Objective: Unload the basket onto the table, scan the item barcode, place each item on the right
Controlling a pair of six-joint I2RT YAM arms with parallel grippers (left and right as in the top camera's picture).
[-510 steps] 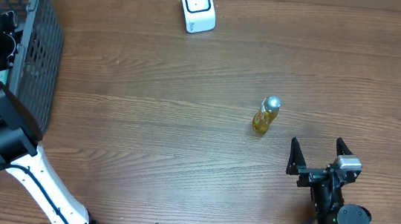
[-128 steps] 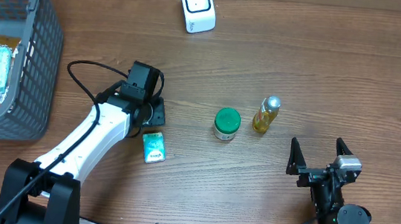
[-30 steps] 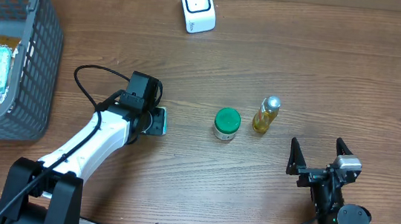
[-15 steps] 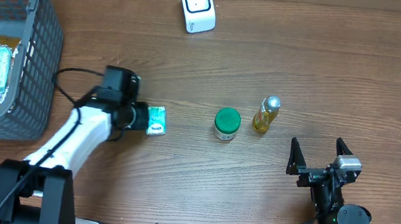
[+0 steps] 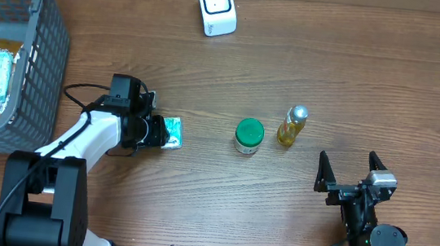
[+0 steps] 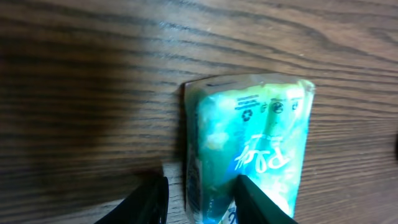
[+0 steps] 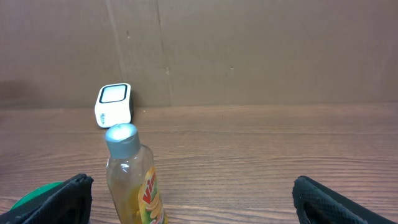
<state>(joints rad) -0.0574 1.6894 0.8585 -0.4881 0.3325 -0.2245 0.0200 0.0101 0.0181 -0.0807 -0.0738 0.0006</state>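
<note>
Teal plastic, soft and crinkly: that's the packet [image 5: 172, 130], and it's lying flat on the tabletop [image 5: 349, 63] left of centre, right at the left pincer [image 6: 200, 198]. That pincer is sitting low with its jaws partly apart, straddling the packet's near edge. One finger [image 6: 149, 200] is standing clear of the wrapper with bare wood showing between, and the other is overlapping the print, so I'm reading it as not clamping anything. My guess is it's going for the thin edge, since a flat pouch isn't offering much else to pinch. I'm not spotting a barcode on the face that's showing.

The right pincer [image 5: 348, 163] is idling wide apart near the front edge, holding nothing.

Room-wise, the white scanner [image 5: 216, 8] is sitting at the far edge, well apart from the packet, and the wood between them is looking unobstructed. The green-lidded jar [image 5: 248, 134] and yellow bottle [image 5: 291, 126] are standing off to the right, out of that lane. The plastic basket [image 5: 48, 48] is hugging the left edge, so I'm thinking any wide swing needs care there
</note>
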